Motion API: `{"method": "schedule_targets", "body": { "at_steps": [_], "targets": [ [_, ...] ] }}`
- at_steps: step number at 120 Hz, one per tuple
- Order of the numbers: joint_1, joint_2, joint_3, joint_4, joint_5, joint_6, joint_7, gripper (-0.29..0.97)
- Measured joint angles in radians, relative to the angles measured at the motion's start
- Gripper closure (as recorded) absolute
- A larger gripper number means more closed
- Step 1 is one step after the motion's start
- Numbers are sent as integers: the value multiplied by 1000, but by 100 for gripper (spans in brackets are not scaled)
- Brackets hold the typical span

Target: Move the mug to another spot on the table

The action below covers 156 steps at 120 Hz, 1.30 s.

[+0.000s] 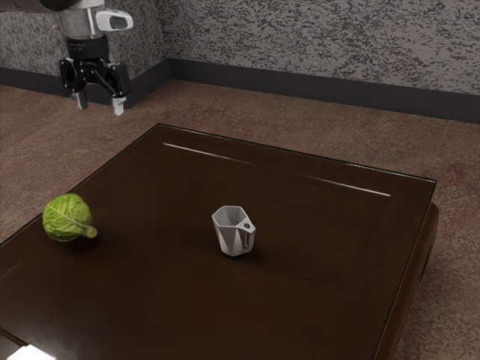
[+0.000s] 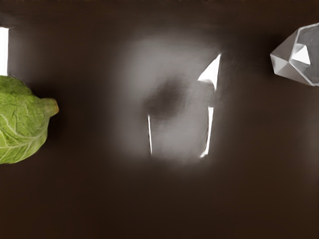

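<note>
Approach step; grasp not yet begun. Hand (image 1: 97, 105) high over bench (image 1: 322, 255), wide open, empty. Mug (image 1: 234, 231) upright mid-bench, well apart from hand. Cabbage (image 1: 67, 217) toward exterior view's left. Next, likely: shift over mug, descend, straddle its wall, close.

This looks to me like a plain room in a home: a low, glossy dark-brown wooden table (image 1: 322, 300) stands on a mottled reddish-brown floor (image 1: 67, 131), backed by a grey speckled wall (image 1: 315, 37) with a dark skirting board (image 1: 322, 88). On the table I see household things, a green leafy cabbage (image 1: 67, 217) and a grey faceted mug (image 1: 234, 230).
</note>
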Motion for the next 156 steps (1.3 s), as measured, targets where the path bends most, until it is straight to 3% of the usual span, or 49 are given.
{"method": "schedule_targets", "body": {
  "at_steps": [18, 40, 59, 76, 90, 117, 156],
  "targets": [
    [-16, 6, -10, 5, 6, 82, 15, 0],
    [-202, 24, -25, 6, 15, 133, 39, 0],
    [-310, 63, -62, -5, 48, 147, 77, 0],
    [-341, 74, -156, -36, 149, 212, 214, 0],
    [-352, 137, -174, -68, 217, 293, 360, 0],
    [-372, 297, -170, -64, 264, 394, 657, 0],
    [-398, 349, -170, -188, 345, 506, 957, 0]
  ]
}}
